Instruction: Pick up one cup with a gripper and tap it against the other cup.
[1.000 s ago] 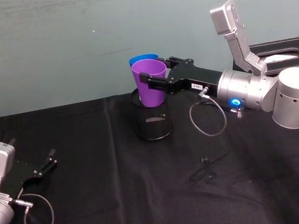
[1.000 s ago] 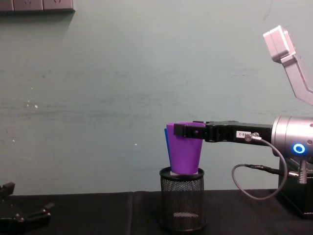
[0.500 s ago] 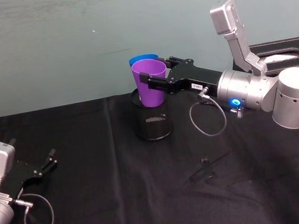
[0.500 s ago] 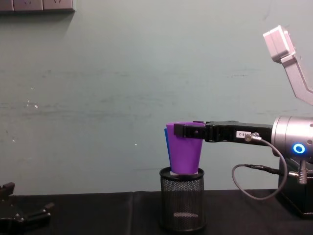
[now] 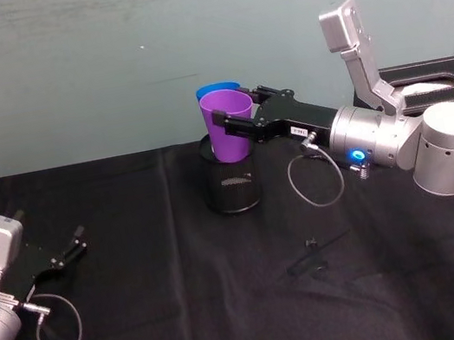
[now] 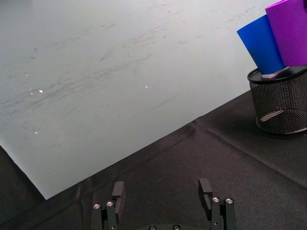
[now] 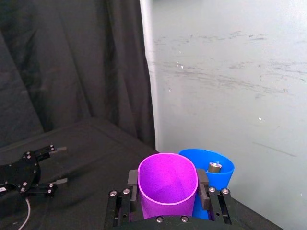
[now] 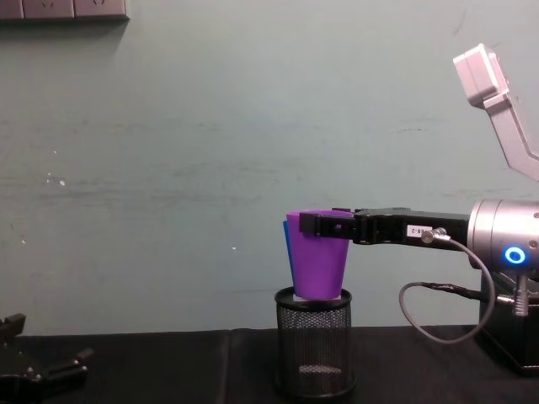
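My right gripper (image 5: 232, 122) (image 8: 324, 225) (image 7: 167, 189), slim and black on a silver wrist with a blue light, is shut on the purple cup (image 5: 229, 125) (image 8: 317, 254) (image 7: 167, 188) near its rim. It holds the cup upright over the black mesh holder (image 5: 231, 183) (image 8: 314, 343). The blue cup (image 5: 215, 90) (image 7: 213, 171) (image 6: 261, 44) stands right behind the purple one, side against side, its base at the top of the mesh holder. A small sliver of the blue cup (image 8: 285, 242) peeks out in the chest view. My left gripper (image 5: 75, 247) (image 6: 163, 191) rests open near the table's left edge, holding nothing.
A black cloth (image 5: 173, 312) covers the table. A dark box (image 5: 423, 82) sits at the back right behind my right arm. A pale green wall (image 5: 102, 60) stands close behind the cups. A small dark object (image 5: 314, 256) lies on the cloth ahead of the right arm.
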Robot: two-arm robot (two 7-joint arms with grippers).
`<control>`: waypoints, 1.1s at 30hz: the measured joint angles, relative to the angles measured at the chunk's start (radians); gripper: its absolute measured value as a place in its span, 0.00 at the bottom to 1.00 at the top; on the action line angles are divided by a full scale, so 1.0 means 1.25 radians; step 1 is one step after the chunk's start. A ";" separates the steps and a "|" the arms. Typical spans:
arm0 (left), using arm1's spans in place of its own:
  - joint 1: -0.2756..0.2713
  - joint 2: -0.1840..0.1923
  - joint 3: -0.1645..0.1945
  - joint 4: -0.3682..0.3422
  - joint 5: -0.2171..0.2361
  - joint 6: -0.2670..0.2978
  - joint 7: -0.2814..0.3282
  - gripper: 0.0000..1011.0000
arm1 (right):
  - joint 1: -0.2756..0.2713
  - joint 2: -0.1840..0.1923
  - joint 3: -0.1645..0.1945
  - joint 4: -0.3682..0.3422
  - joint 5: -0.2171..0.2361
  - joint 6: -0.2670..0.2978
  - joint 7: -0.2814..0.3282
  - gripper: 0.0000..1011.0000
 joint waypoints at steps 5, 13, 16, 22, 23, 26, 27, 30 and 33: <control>0.000 0.000 0.000 0.000 0.000 0.000 0.000 0.99 | 0.000 0.000 0.000 0.000 0.000 0.000 0.000 0.72; 0.000 0.000 0.000 0.000 0.000 0.000 0.000 0.99 | 0.000 0.000 0.000 0.000 0.000 0.000 0.000 0.72; 0.000 0.000 0.000 0.000 0.000 0.000 0.000 0.99 | 0.000 0.000 0.000 0.000 0.000 0.000 0.000 0.72; 0.000 0.000 0.000 0.000 0.000 0.000 0.000 0.99 | 0.000 0.000 0.000 0.000 0.000 0.000 0.000 0.72; 0.000 0.000 0.000 0.000 0.000 0.000 0.000 0.99 | 0.000 0.000 0.000 0.000 0.000 0.000 0.000 0.72; 0.000 0.000 0.000 0.000 0.000 0.000 0.000 0.99 | 0.000 0.000 0.000 0.000 0.000 0.000 0.000 0.72; 0.000 0.000 0.000 0.000 0.000 0.000 0.000 0.99 | 0.000 0.000 0.000 0.000 0.000 0.000 0.000 0.72; 0.000 0.000 0.000 0.000 0.000 0.000 0.000 0.99 | 0.000 0.000 0.000 0.000 0.000 0.000 0.000 0.72; 0.000 0.000 0.000 0.000 0.000 0.000 0.000 0.99 | 0.000 0.000 0.000 0.000 0.000 0.000 0.000 0.72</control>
